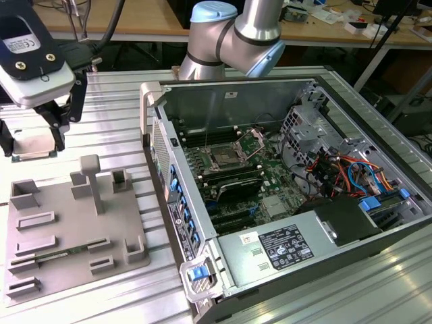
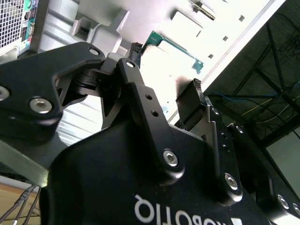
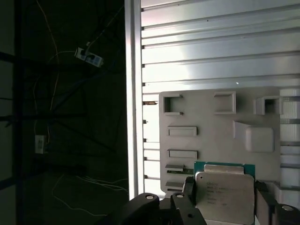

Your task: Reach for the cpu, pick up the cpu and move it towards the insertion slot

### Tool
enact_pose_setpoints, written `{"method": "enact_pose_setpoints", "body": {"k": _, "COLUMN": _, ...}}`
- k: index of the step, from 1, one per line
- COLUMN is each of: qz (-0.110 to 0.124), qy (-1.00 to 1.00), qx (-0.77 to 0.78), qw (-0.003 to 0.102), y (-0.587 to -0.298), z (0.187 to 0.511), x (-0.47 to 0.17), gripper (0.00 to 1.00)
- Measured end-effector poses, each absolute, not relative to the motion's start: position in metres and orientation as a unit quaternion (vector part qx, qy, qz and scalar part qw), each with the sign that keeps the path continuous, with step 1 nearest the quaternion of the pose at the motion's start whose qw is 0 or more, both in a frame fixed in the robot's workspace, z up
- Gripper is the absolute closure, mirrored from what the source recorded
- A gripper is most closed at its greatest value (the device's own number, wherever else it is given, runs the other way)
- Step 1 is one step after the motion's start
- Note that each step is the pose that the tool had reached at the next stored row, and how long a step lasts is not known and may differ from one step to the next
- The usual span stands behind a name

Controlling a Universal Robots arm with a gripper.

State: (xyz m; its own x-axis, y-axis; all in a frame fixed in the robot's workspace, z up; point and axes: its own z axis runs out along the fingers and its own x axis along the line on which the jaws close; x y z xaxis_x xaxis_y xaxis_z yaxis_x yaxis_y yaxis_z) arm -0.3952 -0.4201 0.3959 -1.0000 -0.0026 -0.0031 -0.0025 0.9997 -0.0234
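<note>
The cpu (image 1: 34, 144) is a pale silvery square held level above the ribbed table at the exterior view's far left, just beyond the grey fixture plate (image 1: 67, 229). My gripper (image 1: 32, 137) is shut on it, one black finger on each side. In the first wrist view the cpu (image 3: 225, 194) shows its metal top and a green rim between the fingers (image 3: 187, 190), with the fixture plate (image 3: 206, 117) below it. The insertion slot (image 1: 226, 158), a shiny square frame with a dark centre, lies on the green board inside the open computer case, well to the exterior view's right of the gripper.
The open computer case (image 1: 156, 128) has a tall side wall between the gripper and the slot. Upright grey blocks (image 1: 91, 177) rise from the fixture plate. The arm's base (image 1: 229, 34) stands behind the case. The table edge (image 3: 133, 93) runs close to the fixture.
</note>
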Motion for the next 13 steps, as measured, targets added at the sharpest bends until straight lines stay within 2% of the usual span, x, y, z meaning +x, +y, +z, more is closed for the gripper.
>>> {"method": "enact_pose_setpoints", "body": {"k": 13, "qz": -0.015, "qy": 1.000, "qx": -0.001, "qw": 0.002, "y": -0.420, "z": 0.396, "x": -0.363, "gripper": 0.45}}
